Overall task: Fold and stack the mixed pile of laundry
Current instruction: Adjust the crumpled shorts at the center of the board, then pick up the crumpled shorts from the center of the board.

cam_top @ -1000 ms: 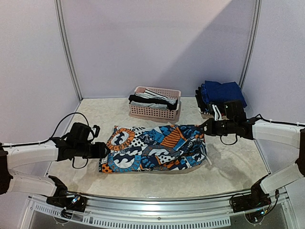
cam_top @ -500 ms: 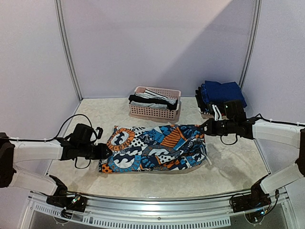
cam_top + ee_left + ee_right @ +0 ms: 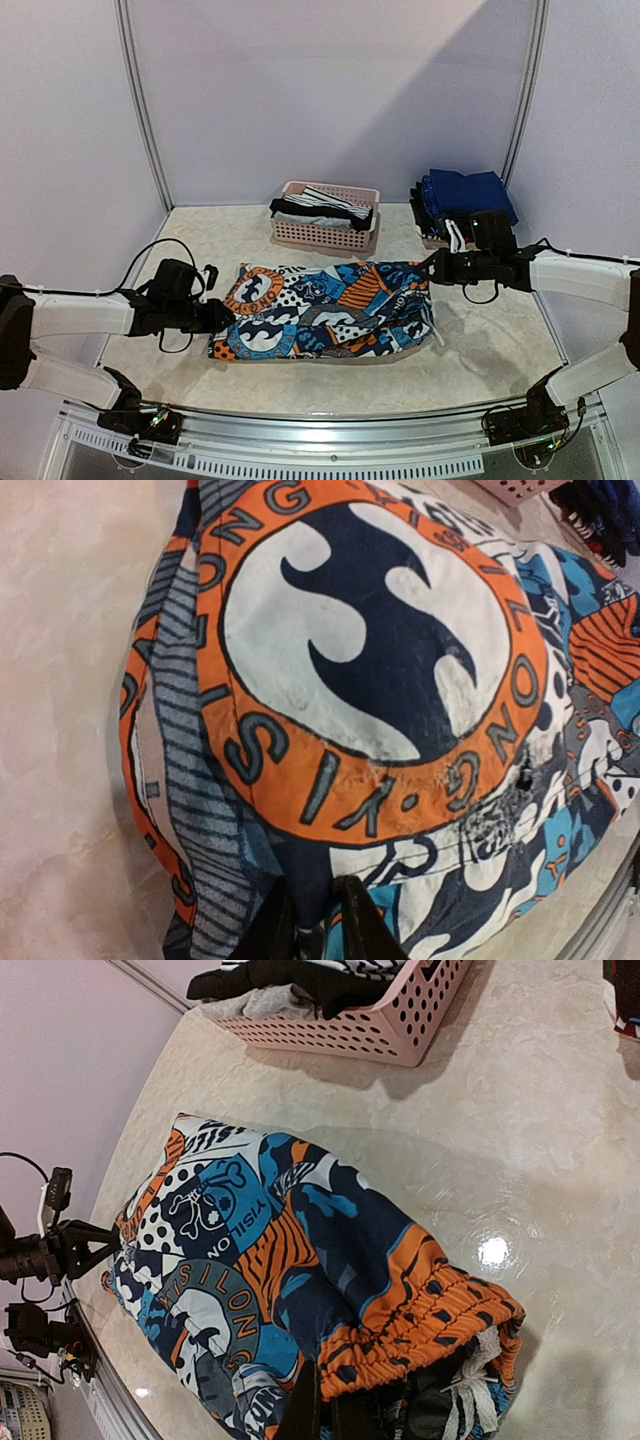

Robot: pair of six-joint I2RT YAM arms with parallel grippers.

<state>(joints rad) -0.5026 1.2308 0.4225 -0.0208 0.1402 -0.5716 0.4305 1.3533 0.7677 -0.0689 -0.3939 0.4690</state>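
Observation:
The orange-blue-black-white patterned garment (image 3: 325,310) lies across the middle of the table with its right end held up. My left gripper (image 3: 224,317) is closing on its left edge; the wrist view shows the fingers at the cloth (image 3: 350,680) just below the round orange logo. My right gripper (image 3: 433,268) is shut on the orange elastic waistband (image 3: 420,1330) at the garment's right end. A folded navy stack (image 3: 465,195) sits at the back right. Black-and-white striped pieces (image 3: 325,205) lie in the pink basket (image 3: 325,236).
The pink slatted basket stands at the back centre and also shows in the right wrist view (image 3: 390,1020). Wall posts rise at the back corners. A metal rail (image 3: 330,420) runs along the table's near edge.
My left gripper has moved slightly right toward the garment's left edge. The right arm and the garment have barely moved.

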